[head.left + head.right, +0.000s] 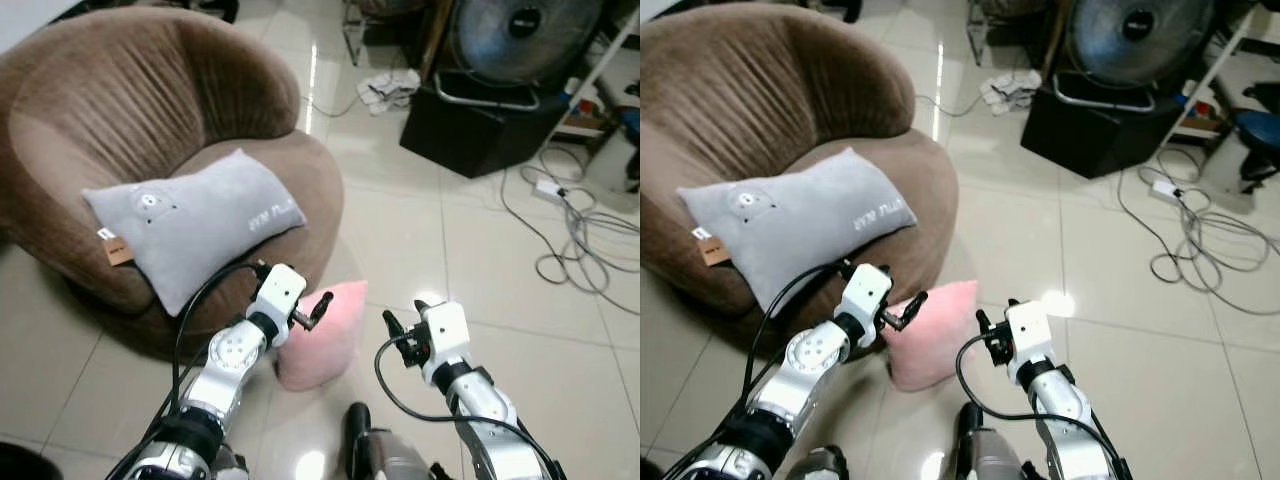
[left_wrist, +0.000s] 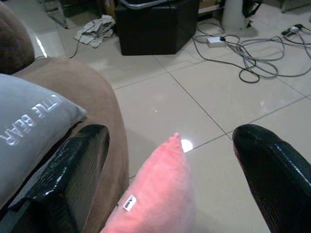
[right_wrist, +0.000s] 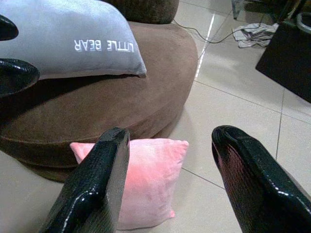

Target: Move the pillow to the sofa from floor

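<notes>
I see the pink pillow (image 1: 325,335) standing on its edge on the tiled floor (image 1: 420,250), leaning against the base of the brown sofa (image 1: 120,110). A small white tag shows on its side in my left wrist view. It is not on the seat yet.

A grey pillow (image 1: 195,225) already lies across the seat, with "LITTLE BEAR" printed on it and a brown tag at one corner.

My left claw (image 1: 318,308) sits just over the top edge of the pink pillow, at the side nearest the sofa. Its fingers (image 2: 73,174) are spread wide and hold nothing; in the left wrist view the pillow's upper corner lies between them, apart from both.

My right claw (image 1: 405,325) hangs on the other side of the pink pillow, close beside it. It is also wide open and empty, and its wrist view looks past both fingers (image 3: 97,184) at the face of the pillow and the sofa base behind it. Whether the left claw brushes the fabric I cannot say from the head views; the angle is poor there.

Further back on the floor I see a black box (image 1: 480,130) with a fan (image 1: 520,35) on it, a crumpled cloth (image 1: 390,90), and a tangle of grey cables (image 1: 575,240) with a power strip (image 1: 548,187).
</notes>
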